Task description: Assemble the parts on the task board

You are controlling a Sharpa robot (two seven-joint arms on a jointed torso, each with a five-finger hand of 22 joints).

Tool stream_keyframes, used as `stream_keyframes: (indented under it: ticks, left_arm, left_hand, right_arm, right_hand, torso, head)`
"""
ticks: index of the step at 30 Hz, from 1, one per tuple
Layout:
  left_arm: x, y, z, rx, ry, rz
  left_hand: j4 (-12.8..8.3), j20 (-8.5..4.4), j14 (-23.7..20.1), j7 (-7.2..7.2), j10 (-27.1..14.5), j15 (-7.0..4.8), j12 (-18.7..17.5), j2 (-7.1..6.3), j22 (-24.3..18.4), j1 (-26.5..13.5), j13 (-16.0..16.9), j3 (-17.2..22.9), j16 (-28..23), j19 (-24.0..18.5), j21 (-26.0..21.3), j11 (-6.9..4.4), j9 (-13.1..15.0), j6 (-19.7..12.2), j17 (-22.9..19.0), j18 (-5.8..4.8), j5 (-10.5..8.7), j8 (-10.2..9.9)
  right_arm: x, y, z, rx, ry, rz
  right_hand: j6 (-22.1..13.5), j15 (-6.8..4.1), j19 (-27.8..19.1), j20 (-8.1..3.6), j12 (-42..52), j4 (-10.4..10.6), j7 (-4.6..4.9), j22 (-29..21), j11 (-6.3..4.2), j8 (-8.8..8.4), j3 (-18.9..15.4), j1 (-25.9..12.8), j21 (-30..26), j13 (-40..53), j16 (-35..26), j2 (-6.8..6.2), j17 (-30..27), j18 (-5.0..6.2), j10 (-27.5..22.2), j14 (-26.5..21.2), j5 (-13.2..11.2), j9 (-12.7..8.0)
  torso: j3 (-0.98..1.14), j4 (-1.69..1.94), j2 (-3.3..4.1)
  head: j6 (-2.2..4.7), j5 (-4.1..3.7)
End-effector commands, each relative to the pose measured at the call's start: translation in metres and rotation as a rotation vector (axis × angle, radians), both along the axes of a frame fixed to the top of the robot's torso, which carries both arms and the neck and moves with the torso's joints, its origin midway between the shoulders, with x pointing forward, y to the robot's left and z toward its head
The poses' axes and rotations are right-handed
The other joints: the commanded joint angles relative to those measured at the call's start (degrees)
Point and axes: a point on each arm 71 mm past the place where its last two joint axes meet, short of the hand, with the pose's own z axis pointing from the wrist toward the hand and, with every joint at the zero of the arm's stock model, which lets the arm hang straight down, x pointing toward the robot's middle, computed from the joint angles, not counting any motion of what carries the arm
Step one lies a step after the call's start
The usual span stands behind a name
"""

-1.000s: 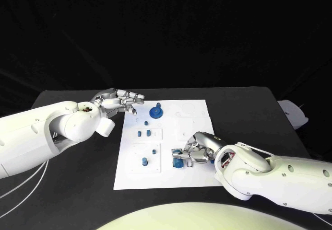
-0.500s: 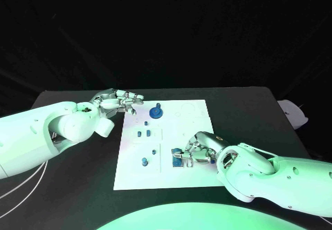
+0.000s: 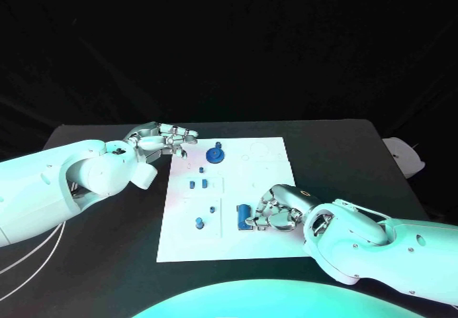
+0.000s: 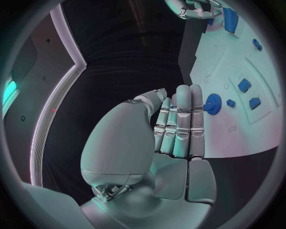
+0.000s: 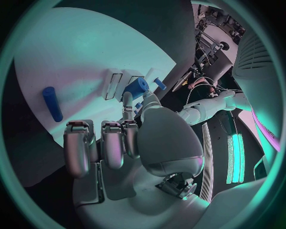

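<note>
The white task board [image 3: 257, 179] lies mid-table. My right hand [image 3: 278, 212] rests on its near right part, fingers curled, fingertips [image 5: 127, 101] at a blue part [image 3: 244, 216] [image 5: 138, 88] lying flat. My left hand [image 3: 162, 140] [image 4: 178, 124] hovers off the board's far left corner, fingers curled close together with nothing in them. A blue gear with a peg [image 3: 216, 156] [image 4: 212, 102] stands just right of that hand. Small blue pieces [image 3: 202, 182] sit in the board's left column, and two more [image 3: 198, 223] nearer me. A blue cylinder [image 5: 52, 103] lies flat on the board.
The black table [image 3: 105, 265] reaches well beyond the board on all sides. A white object [image 3: 406, 156] sits past the table's right edge. In the left wrist view the right hand [image 4: 193, 9] shows at the board's [image 4: 238, 57] far end.
My right hand has shifted slightly right and toward me; the blue part at its fingertips now lies more exposed on its left side. The left hand has stayed put.
</note>
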Motion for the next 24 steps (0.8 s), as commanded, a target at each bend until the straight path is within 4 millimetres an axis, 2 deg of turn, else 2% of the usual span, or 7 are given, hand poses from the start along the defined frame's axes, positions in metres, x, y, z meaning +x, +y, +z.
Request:
stream_keyframes:
  ticks: [1,10,14,24]
  left_arm:
    - [-0.001,-0.002,0.001,-0.007,-0.001,-0.018]
    - [-0.001,-0.002,0.001,-0.006,0.000,-0.018]
    - [-0.001,-0.002,0.001,-0.006,0.001,-0.018]
    - [-0.001,-0.001,0.001,-0.004,0.001,-0.015]
  left_hand:
    - [0.04,0.09,-0.15,0.01,-0.46,0.06,0.24,0.43,-0.06,-0.27,-0.07,-0.16,-0.33,-0.26,-0.23,0.06,-0.01,-0.30,-0.09,0.79,-0.10,0.26]
    - [0.04,0.09,-0.15,0.01,-0.46,0.06,0.24,0.43,-0.06,-0.27,-0.07,-0.16,-0.33,-0.26,-0.23,0.06,-0.01,-0.30,-0.09,0.79,-0.10,0.26]
    - [0.04,0.09,-0.15,0.01,-0.46,0.06,0.24,0.43,-0.06,-0.27,-0.07,-0.16,-0.33,-0.26,-0.23,0.06,-0.01,-0.30,-0.09,0.79,-0.10,0.26]
    - [0.10,0.11,-0.16,0.00,-0.59,0.06,0.36,0.53,-0.16,-0.29,-0.08,-0.19,-0.33,-0.22,-0.36,0.05,0.00,-0.39,-0.14,0.80,-0.08,0.31]
  right_arm:
    - [-0.001,0.003,-0.001,-0.017,0.004,0.042]
    - [0.000,0.006,-0.004,-0.023,0.015,0.048]
    - [0.003,0.005,-0.005,-0.032,0.011,0.035]
    - [0.009,-0.008,-0.007,-0.069,-0.025,0.007]
  right_hand:
    - [-0.12,-0.42,4.79,-0.35,0.24,-0.30,-0.12,14.18,-0.41,0.34,0.05,0.50,0.26,11.18,0.20,0.07,10.25,-1.00,3.48,5.11,-0.45,0.10]
    - [-0.11,-0.42,4.79,-0.35,0.23,-0.28,-0.12,14.18,-0.41,0.35,0.04,0.48,0.27,11.18,0.20,0.07,10.26,-1.00,3.48,5.11,-0.47,0.11]
    - [0.07,-0.43,4.78,-0.36,0.27,0.03,-0.18,14.17,-0.45,0.51,0.08,0.42,0.23,11.22,0.19,0.49,10.23,-0.99,3.51,5.11,-0.67,0.28]
    - [0.26,-0.54,4.85,-0.43,0.51,0.24,-0.40,14.22,-0.62,0.75,0.44,0.88,0.42,11.44,0.25,1.43,10.37,-1.03,3.66,5.13,-0.48,0.57]
  torso:
    - [-0.01,0.08,0.07]
    - [-0.04,0.07,0.06]
    - [-0.05,0.06,0.03]
    - [-0.06,-0.05,0.02]
  head:
    - [0.02,0.01]
    - [-0.11,0.07]
    - [-0.14,0.06]
    - [-0.15,0.03]
